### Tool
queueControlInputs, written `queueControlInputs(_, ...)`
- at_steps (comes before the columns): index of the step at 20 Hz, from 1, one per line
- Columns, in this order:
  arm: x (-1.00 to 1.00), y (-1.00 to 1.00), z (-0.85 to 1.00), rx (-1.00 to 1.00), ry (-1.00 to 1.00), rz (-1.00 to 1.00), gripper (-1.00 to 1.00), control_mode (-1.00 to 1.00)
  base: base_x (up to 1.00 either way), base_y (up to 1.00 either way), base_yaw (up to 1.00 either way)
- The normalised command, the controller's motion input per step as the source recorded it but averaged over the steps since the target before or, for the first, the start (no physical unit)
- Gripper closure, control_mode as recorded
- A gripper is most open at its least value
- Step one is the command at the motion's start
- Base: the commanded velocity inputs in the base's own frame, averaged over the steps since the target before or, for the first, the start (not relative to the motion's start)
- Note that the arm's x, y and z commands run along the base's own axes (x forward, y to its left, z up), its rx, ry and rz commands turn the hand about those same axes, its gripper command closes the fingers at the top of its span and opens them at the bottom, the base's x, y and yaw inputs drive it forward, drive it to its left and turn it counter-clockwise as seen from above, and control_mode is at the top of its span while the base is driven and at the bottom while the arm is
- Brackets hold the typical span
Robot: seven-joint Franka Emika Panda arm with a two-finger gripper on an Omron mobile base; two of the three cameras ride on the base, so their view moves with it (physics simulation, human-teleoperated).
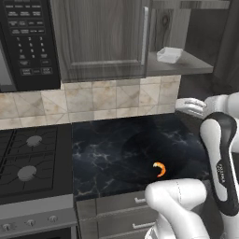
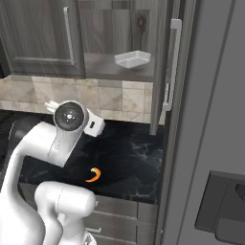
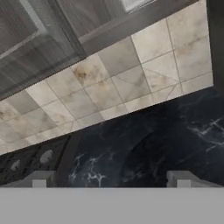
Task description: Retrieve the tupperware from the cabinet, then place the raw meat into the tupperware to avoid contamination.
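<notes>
Your gripper (image 3: 111, 179) has its two fingertips spread wide apart with nothing between them, and it is aimed at the tiled backsplash (image 3: 131, 83) over the black marble counter (image 1: 116, 149). You can see the tupperware (image 2: 132, 59) sitting on the lower shelf of the cabinet (image 1: 100, 37), whose right door (image 2: 167, 67) stands swung open; the left door is shut. The raw meat (image 1: 160, 169) lies on the counter near its front edge, well below the tupperware. The stove burners (image 1: 28, 156) lie to the left of the counter, under the microwave (image 1: 28, 42).
</notes>
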Motion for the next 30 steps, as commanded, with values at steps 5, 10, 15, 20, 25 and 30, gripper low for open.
queueControlInputs(5,0.0,0.23,0.0,0.24,-0.49,0.13,-1.0,-1.0,0.0,0.0,0.0)
queueControlInputs(10,0.0,0.14,0.18,0.1,-0.48,0.08,-1.0,-1.0,0.0,0.0,0.0)
queueControlInputs(15,0.0,0.16,0.61,0.03,-0.35,0.01,-1.0,-1.0,0.0,0.0,0.0)
queueControlInputs(20,0.0,0.28,0.58,-0.01,-0.25,-0.02,-1.0,-1.0,0.0,0.0,0.0)
queueControlInputs(25,0.12,0.42,0.47,-0.03,-0.15,-0.1,-1.0,-1.0,0.0,0.0,0.0)
queueControlInputs(30,0.35,0.49,0.39,-0.04,-0.05,-0.1,-1.0,-1.0,0.0,0.0,0.0)
